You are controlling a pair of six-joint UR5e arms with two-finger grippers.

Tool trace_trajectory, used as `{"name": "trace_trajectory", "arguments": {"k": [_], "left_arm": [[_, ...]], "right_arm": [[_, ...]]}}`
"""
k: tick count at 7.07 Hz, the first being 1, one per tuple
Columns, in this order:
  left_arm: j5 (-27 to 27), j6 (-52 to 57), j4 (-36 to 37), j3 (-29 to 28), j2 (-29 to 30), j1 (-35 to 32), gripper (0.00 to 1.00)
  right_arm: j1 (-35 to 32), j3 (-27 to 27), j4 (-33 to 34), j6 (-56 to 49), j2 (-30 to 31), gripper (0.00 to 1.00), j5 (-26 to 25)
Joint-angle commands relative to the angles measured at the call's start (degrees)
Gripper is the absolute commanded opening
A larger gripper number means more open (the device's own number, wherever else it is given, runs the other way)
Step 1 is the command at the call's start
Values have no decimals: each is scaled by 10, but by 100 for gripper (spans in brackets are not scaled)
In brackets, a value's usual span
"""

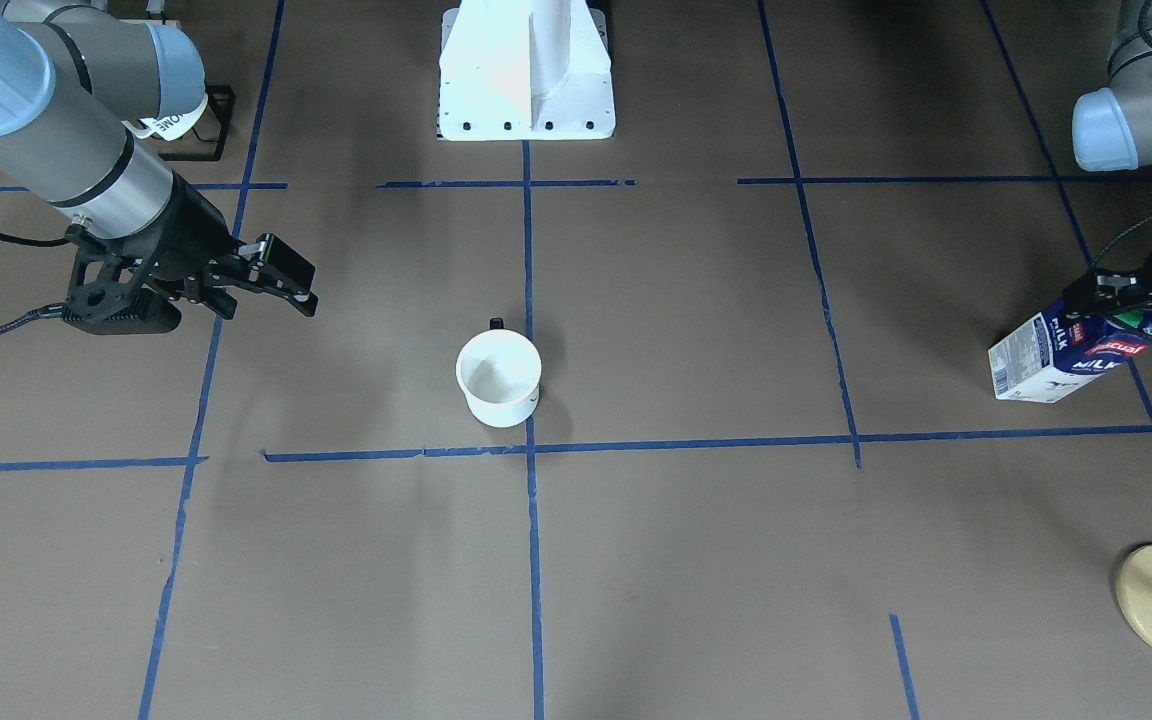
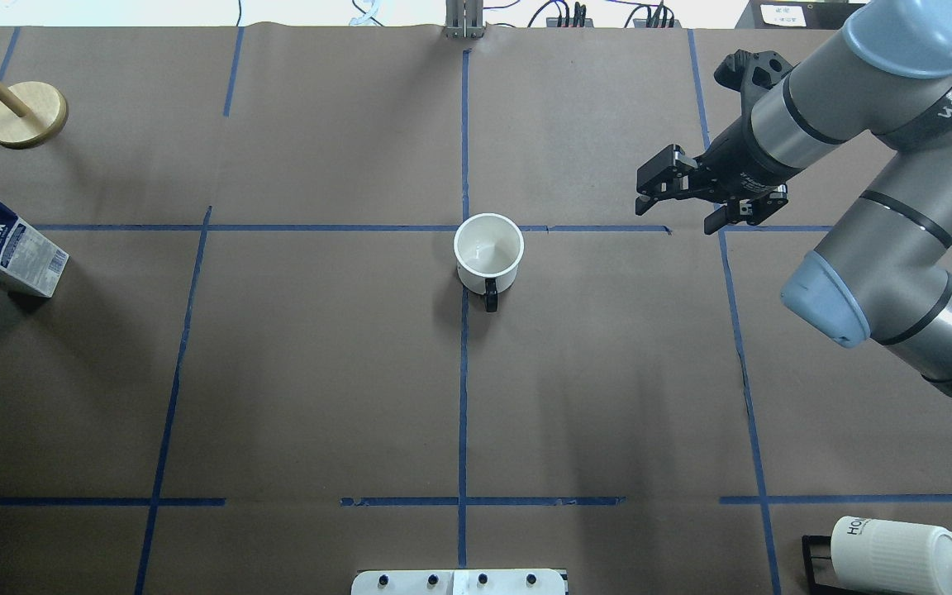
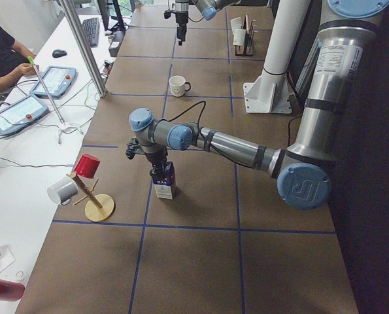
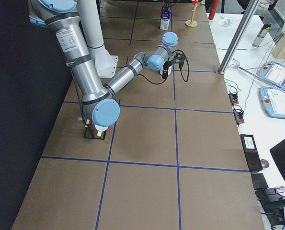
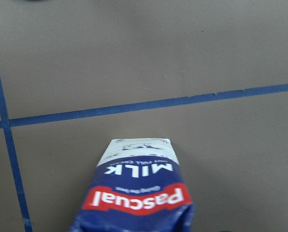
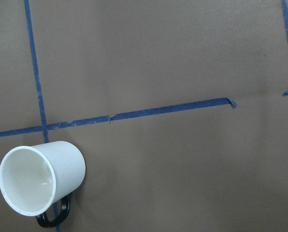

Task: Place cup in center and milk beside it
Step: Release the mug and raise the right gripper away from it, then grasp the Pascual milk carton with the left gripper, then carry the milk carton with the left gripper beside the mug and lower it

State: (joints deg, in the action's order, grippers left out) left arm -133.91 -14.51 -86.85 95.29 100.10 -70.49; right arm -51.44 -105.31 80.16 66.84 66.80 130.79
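**Milk about to be gripped at the left end, cup by the center, right end effector open**

On the left, the left arm [image 3: 233, 147] stretches low over the surface [image 2: 319, 372]. Its forearm is nearly level and its wrist is turned down. The left end effector [image 1: 1134, 318] points down onto the milk [image 2: 9, 252]. Its fingers stand on both sides of the gable top and are only starting to close on it. The carton is near the left end of the surface and leans a little in the front-facing view. Whether its base touches the surface I cannot tell. A wooden stand [image 2: 26, 116] is near it, toward the far edge. Between the milk and the cup lies a wide stretch of brown surface crossed by blue tape lines [image 2: 187, 330].

In the middle, the cup [image 2: 488, 252] stands upright with its mouth up. It is just beside the center [image 1: 531, 447], on the robot's side of the crossing. Its dark handle is turned toward the robot, over the tape line.

To the right, the right arm [image 2: 856, 149] comes in from the right edge and bends toward the far side. The right end effector [image 2: 678, 200] hangs above the surface, well apart from the cup, with its two fingers spread wide and nothing between them. A black rack with white mugs is at the near right corner.
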Motion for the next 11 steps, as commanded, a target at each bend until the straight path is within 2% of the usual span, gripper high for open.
{"name": "trace_trajectory", "arguments": {"k": [1,3,4,5,6,7,9,10,11], "left_arm": [[0,-26,20,29,30,-3,0],[-1,-105,167,122,115,12,0],[0,-193,218,134,180,72,0],[2,-299,219,119,241,136,0],[1,-352,216,92,285,175,0],[10,-389,210,36,344,198,0],[51,-486,80,-112,429,242,0],[52,-490,60,-145,444,245,1],[52,-491,60,-148,446,257,3]], "right_arm": [[1,-3,0,1,-1,100,0],[-20,-66,4,-9,60,100,10],[-37,-72,4,-11,78,100,12],[-42,-77,1,-25,99,100,11],[-42,-94,0,-43,126,100,7],[-41,-97,-1,-50,134,100,3],[-38,-97,-1,-51,134,100,-16],[-38,-96,-1,-51,134,100,-16],[-36,-96,-1,-50,134,100,-16]]}}
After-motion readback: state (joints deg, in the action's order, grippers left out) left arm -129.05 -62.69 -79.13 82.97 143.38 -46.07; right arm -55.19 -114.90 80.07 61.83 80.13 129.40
